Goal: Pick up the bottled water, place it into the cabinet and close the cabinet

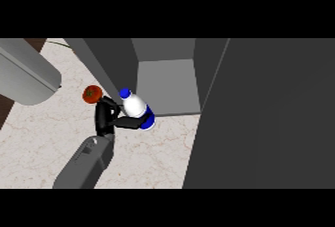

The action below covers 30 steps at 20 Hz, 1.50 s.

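1. Upper left of the frame: a large grey cylinder (pixel 26 77) filled the corner, the other forearm by my guess. Its hand was not in view, so its state could not be told.
2. Lower left to centre: one grey forearm (pixel 85 164) rose from the bottom edge. Which arm it was could not be read with certainty; I took it as the left.
3. Left of centre: a red tomato (pixel 91 93) sat on the marble worktop (pixel 150 155), just beside the hand's upper fingers. Judgement: it was a snag risk, so the lift should have gone up and right, away from it.
4. Centre: the left hand (pixel 111 119) was clenched round the bottled water (pixel 135 106), fingers curled across its lower body near the blue label. The blue cap pointed up-left, so the bottle was tilted. It showed just in front of the cabinet's open compartment (pixel 167 86), not yet inside.
5. Judgement: step in hand was the carry-in. Straighten the bottle first, clear the cabinet floor's front lip, set it well back.
6. Right half: the dark cabinet door (pixel 262 115) stood open. Judgement: bottle deep enough and hand fully out before swinging it shut.
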{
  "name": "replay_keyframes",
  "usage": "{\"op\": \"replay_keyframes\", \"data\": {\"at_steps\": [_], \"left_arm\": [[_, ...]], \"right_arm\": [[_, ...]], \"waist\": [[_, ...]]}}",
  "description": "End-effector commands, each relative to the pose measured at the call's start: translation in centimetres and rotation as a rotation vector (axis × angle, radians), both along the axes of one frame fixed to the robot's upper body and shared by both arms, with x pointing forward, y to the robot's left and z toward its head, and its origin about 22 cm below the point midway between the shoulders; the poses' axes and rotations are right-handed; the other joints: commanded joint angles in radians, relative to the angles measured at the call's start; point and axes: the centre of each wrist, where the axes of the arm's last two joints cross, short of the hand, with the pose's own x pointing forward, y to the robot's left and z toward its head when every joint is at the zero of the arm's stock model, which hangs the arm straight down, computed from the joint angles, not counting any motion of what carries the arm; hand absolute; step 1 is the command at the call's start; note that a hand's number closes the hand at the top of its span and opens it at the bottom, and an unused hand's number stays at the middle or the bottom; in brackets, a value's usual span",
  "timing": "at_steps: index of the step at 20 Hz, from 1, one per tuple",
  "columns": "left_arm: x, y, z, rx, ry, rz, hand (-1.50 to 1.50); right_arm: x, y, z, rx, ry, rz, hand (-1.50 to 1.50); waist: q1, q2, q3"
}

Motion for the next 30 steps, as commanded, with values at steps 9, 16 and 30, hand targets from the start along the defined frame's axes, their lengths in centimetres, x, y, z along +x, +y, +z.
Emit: {"op": "replay_keyframes", "data": {"at_steps": [9,16,30], "left_arm": [[6.1,-5.9,7.5,0.1,-0.14,-0.123,-1.5],[5.8,-6.2,7.2,0.049,-0.135,-0.128,-1.5],[5.8,-6.4,8.8,-0.034,-0.227,-0.293,-1.5]], "right_arm": [[-0.6,-0.6,0.6,0.0,-0.028,0.028,-1.5],[-0.6,-0.7,0.8,0.012,-0.034,0.046,-1.5],[-0.2,-0.8,-0.1,-0.004,-0.022,0.038,-1.5]], "waist": [[-0.061,0.018,-0.011],[-0.062,0.021,-0.013],[-0.075,0.016,-0.014]]}}
